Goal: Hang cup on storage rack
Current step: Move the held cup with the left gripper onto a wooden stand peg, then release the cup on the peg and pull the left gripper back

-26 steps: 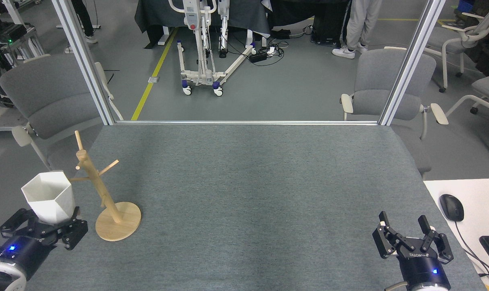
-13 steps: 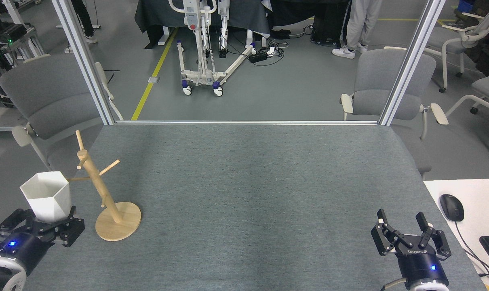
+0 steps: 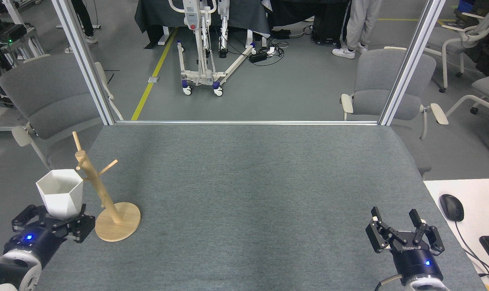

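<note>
The white faceted cup (image 3: 61, 197) stands upright in my left gripper (image 3: 54, 218), which is shut on its lower body at the near left of the table. Its rim sits right against the post of the wooden storage rack (image 3: 103, 190). The rack's round base (image 3: 117, 221) rests on the grey mat just right of the gripper. The left-pointing peg is hidden behind the cup; I cannot tell whether the cup touches it. My right gripper (image 3: 398, 222) hovers open and empty at the near right.
The grey table (image 3: 248, 182) is framed by metal posts (image 3: 85, 60) at its far corners. Grey chairs (image 3: 46, 97) stand beyond the left and right edges. A white desk with a mouse (image 3: 451, 207) and keyboard adjoins the right side.
My left gripper has carried the cup to the right, up against the rack's post, covering the left peg. The right gripper has shifted slightly left and stayed open.
</note>
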Robot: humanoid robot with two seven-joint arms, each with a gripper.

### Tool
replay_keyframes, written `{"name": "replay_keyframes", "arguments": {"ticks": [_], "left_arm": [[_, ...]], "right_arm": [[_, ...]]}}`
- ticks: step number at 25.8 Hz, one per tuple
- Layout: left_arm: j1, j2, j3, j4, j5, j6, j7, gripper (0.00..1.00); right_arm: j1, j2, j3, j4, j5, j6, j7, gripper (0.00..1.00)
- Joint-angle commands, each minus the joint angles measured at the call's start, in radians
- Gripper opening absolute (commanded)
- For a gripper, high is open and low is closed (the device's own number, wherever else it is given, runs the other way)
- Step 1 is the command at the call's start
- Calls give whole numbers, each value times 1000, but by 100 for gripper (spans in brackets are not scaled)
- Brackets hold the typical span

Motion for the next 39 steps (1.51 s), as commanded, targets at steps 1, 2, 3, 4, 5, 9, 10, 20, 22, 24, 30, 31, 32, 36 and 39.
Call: {"name": "replay_keyframes", "arguments": {"ticks": [1, 2, 3, 4, 5, 9, 10, 20, 22, 24, 30, 31, 32, 36, 39], "left_arm": [[0, -2, -14, 15, -38, 29, 1, 0], [0, -3, -19, 18, -51, 40, 2, 0], [0, -3, -21, 21, -57, 52, 2, 0], [0, -3, -24, 24, -58, 61, 2, 0], [0, -2, -30, 29, -60, 65, 2, 0], [0, -2, -36, 46, -61, 68, 1, 10], [0, -3, -36, 46, -61, 68, 1, 18], [3, -3, -71, 83, -63, 106, 47, 97], [4, -6, -73, 90, -61, 106, 59, 98], [8, -6, -73, 101, -61, 106, 61, 98], [6, -25, -90, 184, -60, 108, 62, 98], [4, -29, -90, 199, -60, 109, 62, 98], [4, -34, -91, 219, -60, 112, 64, 98], [4, -54, -91, 274, -60, 124, 78, 98], [11, -83, -102, 261, -57, 117, 150, 98]], "right_arm": [[-1, 1, 1, 17, 7, 0, -1, 100], [-3, -2, 1, 16, 5, 0, -1, 100], [-3, -2, 1, 17, 5, 0, -1, 100], [-4, -2, 1, 17, 5, 0, -1, 100], [-11, 0, 1, 19, 4, -2, -1, 100], [-21, -2, 3, 25, 5, 0, 0, 100], [-23, -5, 3, 25, 4, 0, 0, 100], [-47, 1, 4, 52, 8, -2, 0, 100], [-47, 6, 6, 52, 13, 0, 0, 100], [-46, 0, 6, 51, 14, -2, 0, 100], [-50, 1, 1, 55, 16, 0, 2, 100], [-50, -5, 1, 55, 14, 0, 2, 100], [-50, -5, 1, 57, 13, 0, 0, 100], [-49, 5, 0, 58, 22, 0, 2, 100], [-49, -6, 1, 57, 22, -2, 2, 100]]}}
